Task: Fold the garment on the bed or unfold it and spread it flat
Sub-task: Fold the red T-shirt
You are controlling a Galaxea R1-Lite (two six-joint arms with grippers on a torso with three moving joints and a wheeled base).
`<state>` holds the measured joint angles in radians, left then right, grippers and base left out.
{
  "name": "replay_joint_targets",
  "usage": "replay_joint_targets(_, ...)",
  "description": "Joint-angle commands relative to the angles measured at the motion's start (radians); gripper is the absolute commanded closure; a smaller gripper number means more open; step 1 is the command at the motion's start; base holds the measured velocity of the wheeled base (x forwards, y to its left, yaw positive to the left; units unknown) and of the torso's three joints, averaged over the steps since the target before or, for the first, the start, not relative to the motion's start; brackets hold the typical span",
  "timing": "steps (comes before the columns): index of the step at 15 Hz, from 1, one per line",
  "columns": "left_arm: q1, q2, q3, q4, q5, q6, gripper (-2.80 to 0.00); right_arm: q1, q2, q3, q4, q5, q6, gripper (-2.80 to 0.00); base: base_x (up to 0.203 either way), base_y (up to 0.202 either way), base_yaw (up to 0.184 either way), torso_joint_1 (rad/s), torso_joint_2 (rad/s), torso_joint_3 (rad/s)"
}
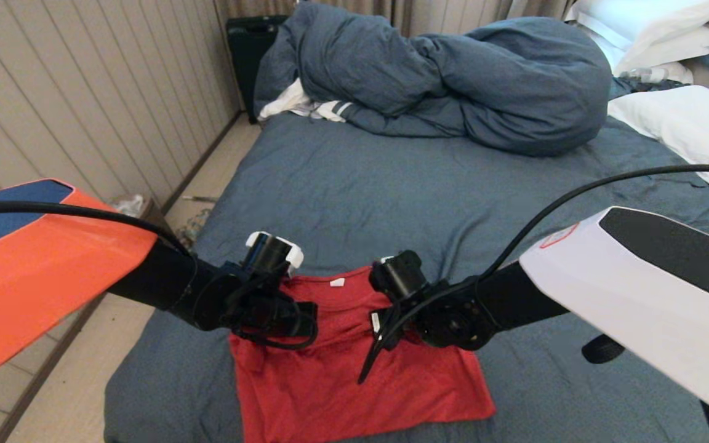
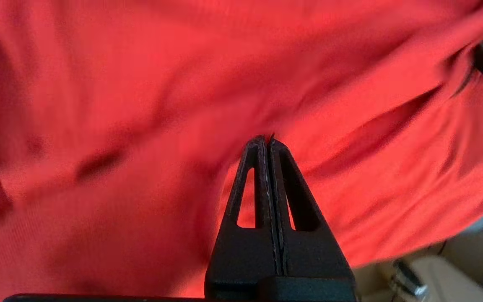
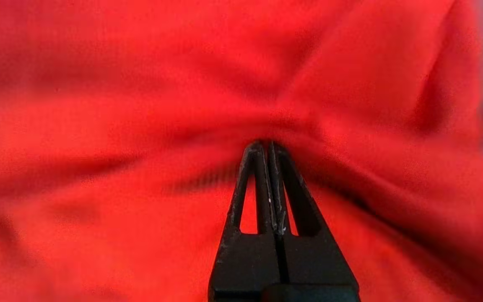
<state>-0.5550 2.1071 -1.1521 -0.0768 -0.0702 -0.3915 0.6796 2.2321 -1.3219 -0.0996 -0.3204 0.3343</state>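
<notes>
The red garment [image 1: 342, 381] lies at the near end of the bed [image 1: 391, 197], its white neck tag [image 1: 337, 282] on the far edge between my two wrists. My left gripper [image 1: 271, 323] sits at its left shoulder and my right gripper [image 1: 391, 329] at its right shoulder; the wrists hide the fingertips from the head camera. In the left wrist view the gripper [image 2: 266, 140] is shut, with red cloth [image 2: 141, 105] creased at its tips. In the right wrist view the gripper [image 3: 265, 144] is shut, and folds of the cloth [image 3: 141, 84] gather into its tips.
A bunched blue-grey duvet [image 1: 453, 80] lies across the far end of the bed, with a white striped cloth [image 1: 305, 107] under its left side. White pillows [image 1: 687, 123] are at the far right. The floor [image 1: 213, 178] and panelled wall [image 1: 84, 92] run along the left.
</notes>
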Motion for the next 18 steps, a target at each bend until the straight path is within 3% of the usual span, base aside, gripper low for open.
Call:
replay_joint_targets(1, 0.011, 0.017, -0.047, 0.000, 0.001, -0.003, 0.00, -0.008, 0.046, -0.063, -0.001, -0.021, -0.001, 0.00, 0.000, 0.000, 0.000, 0.000, 0.00, 0.000)
replay_joint_targets(6, 0.050, 0.127, -0.216, 0.001, 0.063, -0.009, 0.00, -0.037, 0.153, -0.261, -0.001, -0.100, -0.015, 0.00, 0.000, 0.000, 0.000, 0.000, 0.00, 0.000)
replay_joint_targets(9, 0.066, 0.070, -0.208, 0.018, 0.081, -0.030, 0.00, -0.037, 0.093, -0.251, -0.006, -0.116, -0.009, 0.00, 0.000, 0.000, 0.000, 0.000, 0.00, 0.000)
replay_joint_targets(12, 0.064, -0.099, -0.129, 0.060, 0.070, -0.057, 0.00, -0.018, -0.055, -0.157, -0.003, -0.110, -0.012, 0.00, 0.000, 0.000, 0.000, 0.000, 0.00, 0.000)
replay_joint_targets(14, 0.048, -0.210, -0.006, 0.076, 0.043, -0.065, 0.00, 0.038, -0.136, -0.050, 0.000, -0.104, -0.013, 0.00, 0.000, 0.000, 0.000, 0.000, 0.00, 0.000)
replay_joint_targets(18, -0.076, -0.199, 0.188, 0.061, -0.020, -0.089, 0.00, 0.093, -0.136, 0.067, -0.008, -0.093, 0.028, 0.00, 0.000, 0.000, 0.000, 0.000, 0.00, 0.000)
